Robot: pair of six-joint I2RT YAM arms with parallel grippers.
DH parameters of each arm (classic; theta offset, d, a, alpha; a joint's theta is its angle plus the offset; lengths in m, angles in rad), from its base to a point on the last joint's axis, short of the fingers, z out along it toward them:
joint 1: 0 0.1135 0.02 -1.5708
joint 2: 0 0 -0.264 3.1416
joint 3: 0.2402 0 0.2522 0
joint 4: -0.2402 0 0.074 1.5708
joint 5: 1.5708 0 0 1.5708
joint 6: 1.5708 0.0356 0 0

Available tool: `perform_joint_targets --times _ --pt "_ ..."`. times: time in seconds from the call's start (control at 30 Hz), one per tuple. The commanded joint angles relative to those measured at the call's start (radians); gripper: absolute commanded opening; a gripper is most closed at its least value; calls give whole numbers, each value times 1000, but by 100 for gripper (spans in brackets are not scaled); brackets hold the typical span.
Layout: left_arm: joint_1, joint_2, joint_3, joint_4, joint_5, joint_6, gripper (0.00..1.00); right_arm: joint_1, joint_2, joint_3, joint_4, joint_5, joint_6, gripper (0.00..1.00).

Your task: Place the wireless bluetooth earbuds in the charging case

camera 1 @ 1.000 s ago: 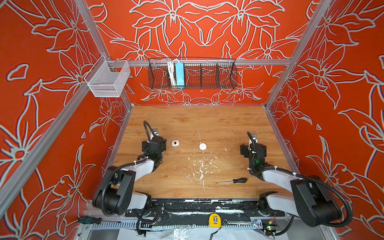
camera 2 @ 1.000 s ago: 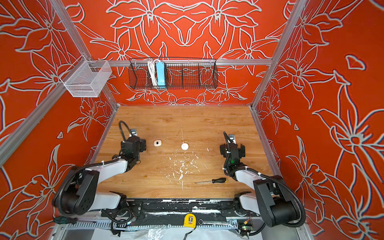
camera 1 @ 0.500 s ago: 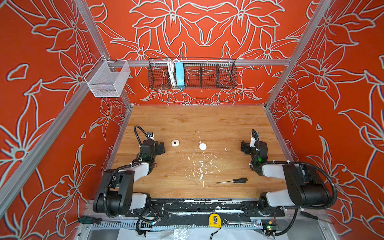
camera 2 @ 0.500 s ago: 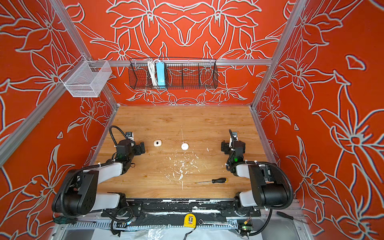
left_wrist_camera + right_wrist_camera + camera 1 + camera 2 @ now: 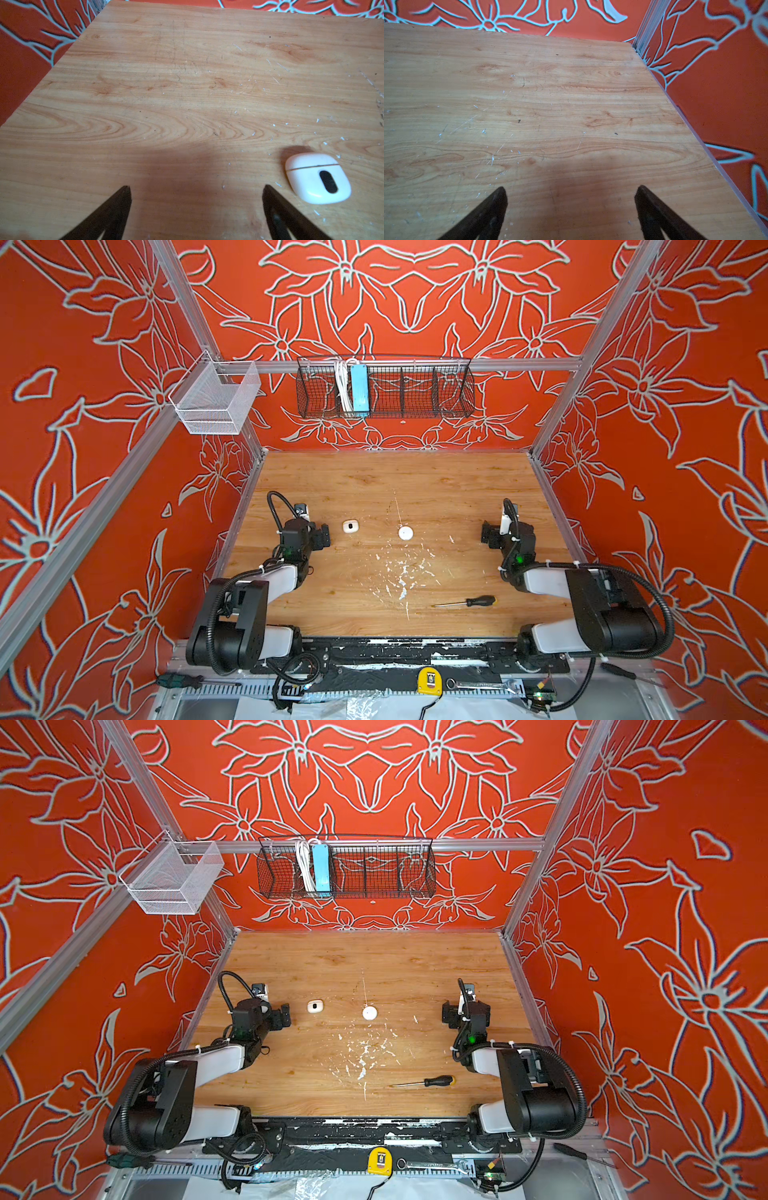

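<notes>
The charging case point(image 5: 405, 533) point(image 5: 369, 1013) is a small white rounded-square box, lying shut left of the middle of the wooden table in both top views. The earbuds are out of view. My left gripper point(image 5: 323, 537) point(image 5: 284, 1016) point(image 5: 195, 191) hovers low at the table's left, open and empty. It is just left of the case. My right gripper point(image 5: 487, 534) point(image 5: 448, 1014) point(image 5: 570, 192) hovers low at the right, open, with only bare wood between its fingers. The case shows in the left wrist view.
The white rounded-square case with a dark oval mark point(image 5: 350, 527) point(image 5: 315, 1006) point(image 5: 318, 178) lies just right of the left gripper. A screwdriver point(image 5: 465, 602) point(image 5: 428, 1081) lies near the front right. White paint flecks point(image 5: 399, 572) dot the centre. Red walls enclose the table, and a wire basket point(image 5: 384, 389) hangs on the back wall.
Both arms shifted slightly: the left wrist swung left, and the right arm moved a little. Both grippers stayed open. Nothing on the table moved.
</notes>
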Motion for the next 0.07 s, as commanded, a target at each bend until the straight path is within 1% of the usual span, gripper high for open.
perform_joint_targets --times 0.0,0.03 --pt "11 -4 20 4 27 0 97 -1 -5 19 9 -11 8 98" --pt "10 -5 17 8 27 0 97 -1 -5 21 8 -11 8 98"
